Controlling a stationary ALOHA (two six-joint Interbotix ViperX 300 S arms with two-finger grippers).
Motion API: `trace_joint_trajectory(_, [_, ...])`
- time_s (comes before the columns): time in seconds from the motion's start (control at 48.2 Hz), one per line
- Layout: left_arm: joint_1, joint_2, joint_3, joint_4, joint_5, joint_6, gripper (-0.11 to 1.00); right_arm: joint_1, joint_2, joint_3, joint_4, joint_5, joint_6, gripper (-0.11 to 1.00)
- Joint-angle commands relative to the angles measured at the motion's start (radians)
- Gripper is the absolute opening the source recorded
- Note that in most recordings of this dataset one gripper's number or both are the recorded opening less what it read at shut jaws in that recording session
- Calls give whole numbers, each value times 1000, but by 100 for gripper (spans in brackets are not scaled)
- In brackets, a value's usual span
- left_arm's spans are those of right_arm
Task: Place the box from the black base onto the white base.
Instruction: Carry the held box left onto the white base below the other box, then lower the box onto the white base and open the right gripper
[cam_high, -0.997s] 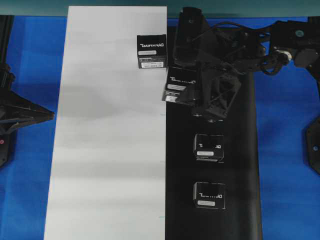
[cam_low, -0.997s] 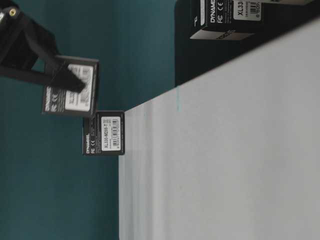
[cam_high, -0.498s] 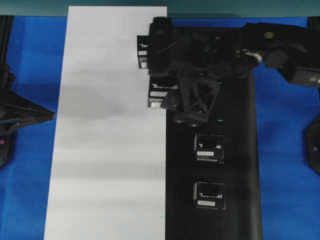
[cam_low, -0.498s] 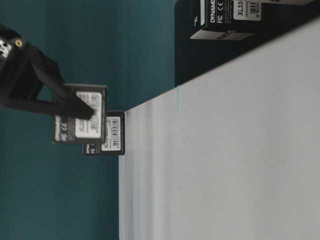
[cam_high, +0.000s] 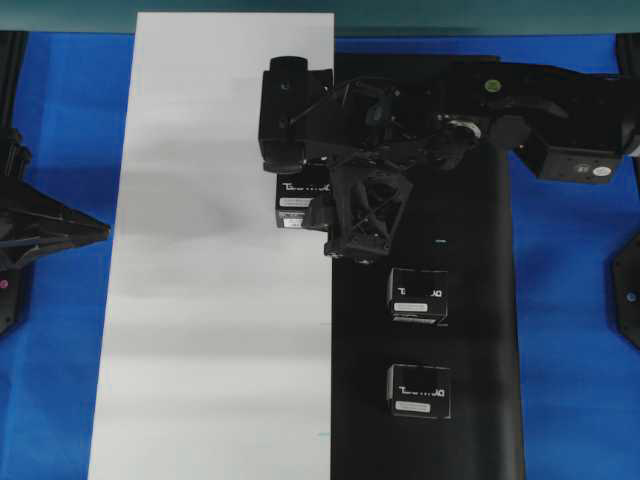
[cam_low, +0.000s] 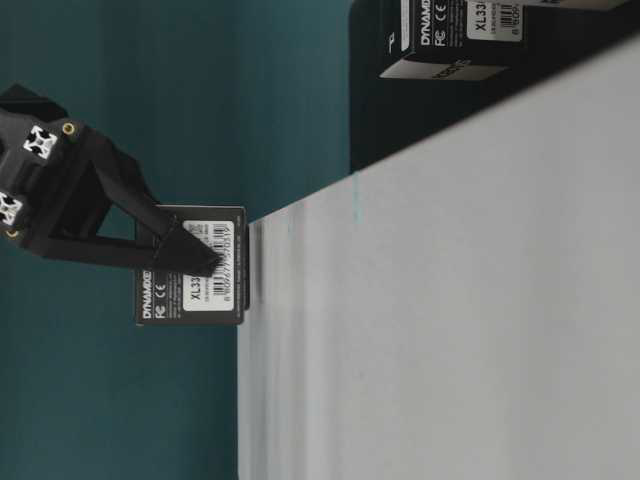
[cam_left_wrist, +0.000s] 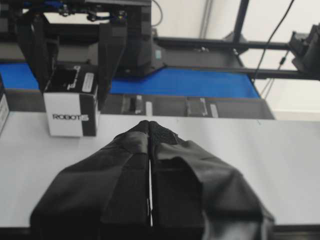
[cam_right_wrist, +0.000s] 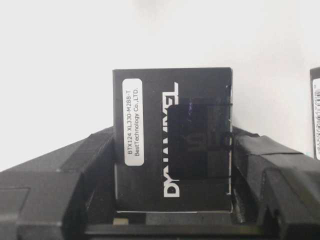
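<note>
- Overhead: the right gripper (cam_high: 318, 205) reaches across from the right and grasps the box (cam_high: 303, 200) over the white base (cam_high: 210, 300), just left of the seam with the black base (cam_high: 480, 330). The arm's body hides the far strip of white above the box. Two more boxes (cam_high: 418, 295) stand on the black sheet, nearer, well apart from the arm. The white sheet is bare to the left and near side; blue table (cam_high: 570, 300) flanks both sheets.
- Table-level, turned sideways: the box (cam_low: 191, 265) sits between the fingers (cam_low: 190, 252), its underside at the white base's (cam_low: 450, 300) surface; whether it touches I cannot tell.
- Left wrist: the left gripper (cam_left_wrist: 150, 125) is clenched with nothing between its fingers, beside the white sheet, facing the grasped box (cam_left_wrist: 71, 102) across open white.
- Right wrist: the box (cam_right_wrist: 172, 150) is clamped on both sides by the fingers (cam_right_wrist: 250, 150). Another box's edge (cam_right_wrist: 315, 112) shows at the right border.
</note>
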Motion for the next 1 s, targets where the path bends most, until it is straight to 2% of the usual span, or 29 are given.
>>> trace_joint_trajectory(0.0, [-2, 12, -28, 3, -5, 0, -4, 6, 17, -14, -5, -3, -2, 56])
trace_joint_trajectory(0.27, [-3, 21, -28, 3, -5, 0, -4, 6, 38, -18, -12, -8, -6, 56])
trace_joint_trajectory(0.478, [-3, 21, -28, 3, -5, 0, -4, 6, 44, -18, -14, -8, -41, 56])
trace_joint_trajectory(0.872, [-8, 20, -28, 3, 0, 0, -4, 6, 46, -8, -9, -12, -34, 55])
trace_joint_trajectory(0.934, [-8, 20, -28, 3, 3, -2, -4, 8, 44, -9, -8, -14, -34, 59])
trace_joint_trajectory(0.976, [-8, 20, -29, 3, 6, 0, -4, 6, 44, -8, -8, -15, -31, 69])
